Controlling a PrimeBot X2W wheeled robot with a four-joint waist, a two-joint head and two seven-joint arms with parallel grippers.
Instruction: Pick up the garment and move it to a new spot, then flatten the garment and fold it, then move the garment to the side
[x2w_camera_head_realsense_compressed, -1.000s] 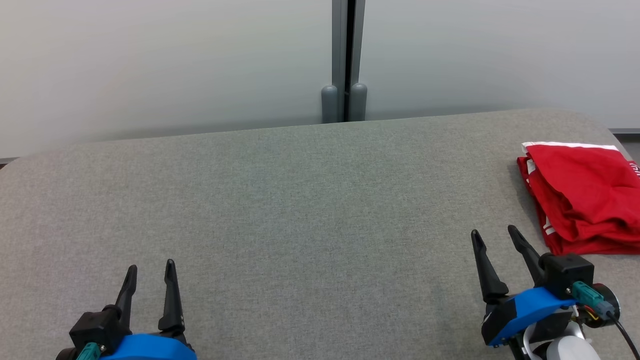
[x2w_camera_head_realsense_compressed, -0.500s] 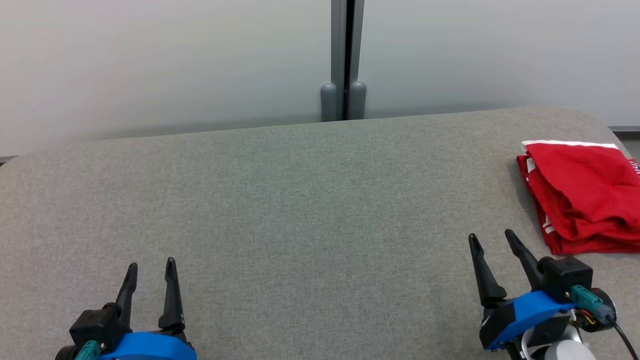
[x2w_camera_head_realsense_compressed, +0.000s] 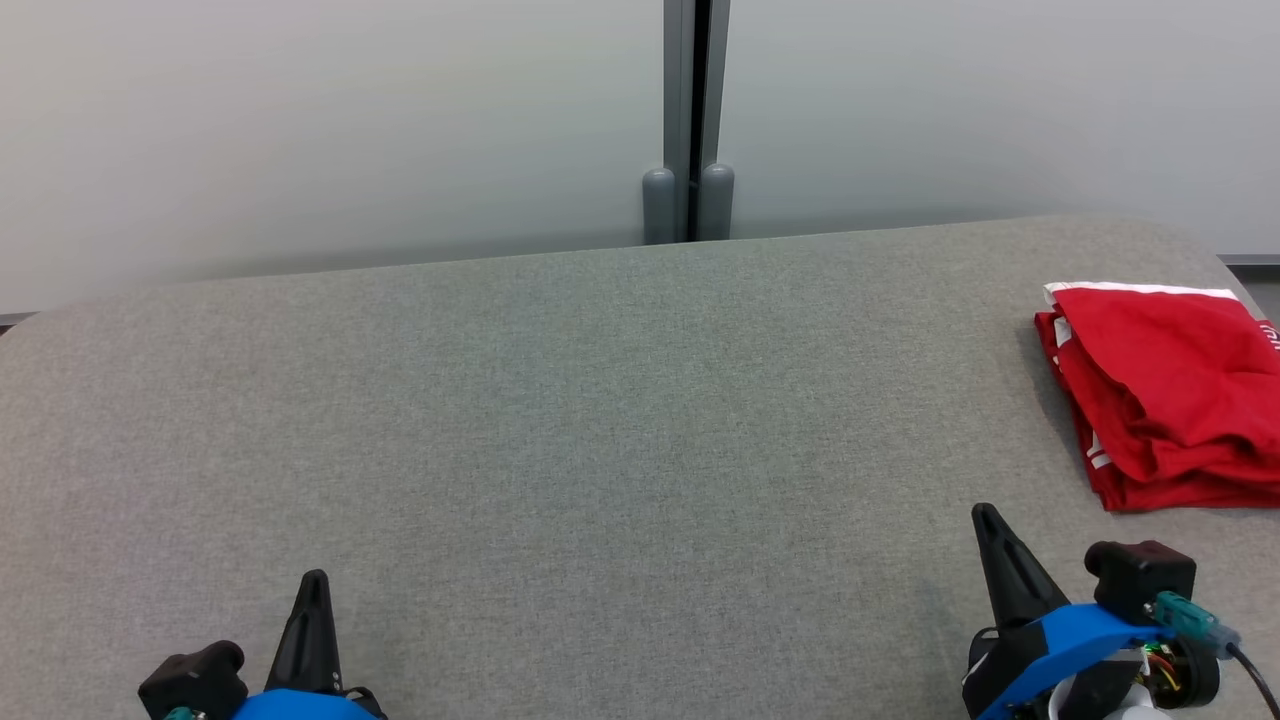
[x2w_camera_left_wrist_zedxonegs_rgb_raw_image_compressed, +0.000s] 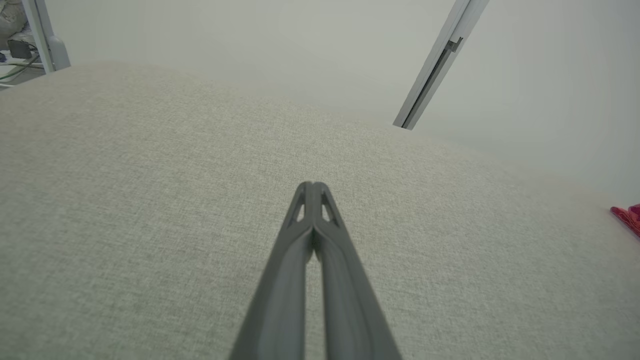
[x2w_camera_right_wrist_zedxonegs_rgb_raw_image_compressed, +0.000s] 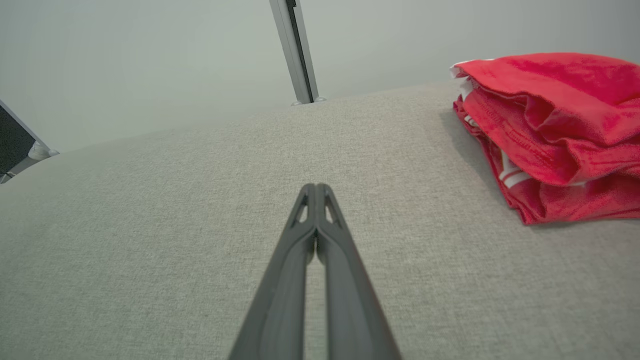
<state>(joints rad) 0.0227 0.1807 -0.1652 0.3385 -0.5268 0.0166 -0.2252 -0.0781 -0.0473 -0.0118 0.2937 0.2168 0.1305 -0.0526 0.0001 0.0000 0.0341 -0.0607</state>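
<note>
Red fabric, the garment (x2w_camera_head_realsense_compressed: 1165, 390), is lying folded in a thick stack at the right end of the grey padded table (x2w_camera_head_realsense_compressed: 600, 400), which is looking like the side spot the task is asking for. The right gripper (x2w_camera_head_realsense_compressed: 986, 516) is sitting near it but apart, fingers pressed together on nothing; the left gripper (x2w_camera_head_realsense_compressed: 314, 582) is doing likewise, well away at the near left. Both are probably resting closed and low because no cloth is needing handling
</note>
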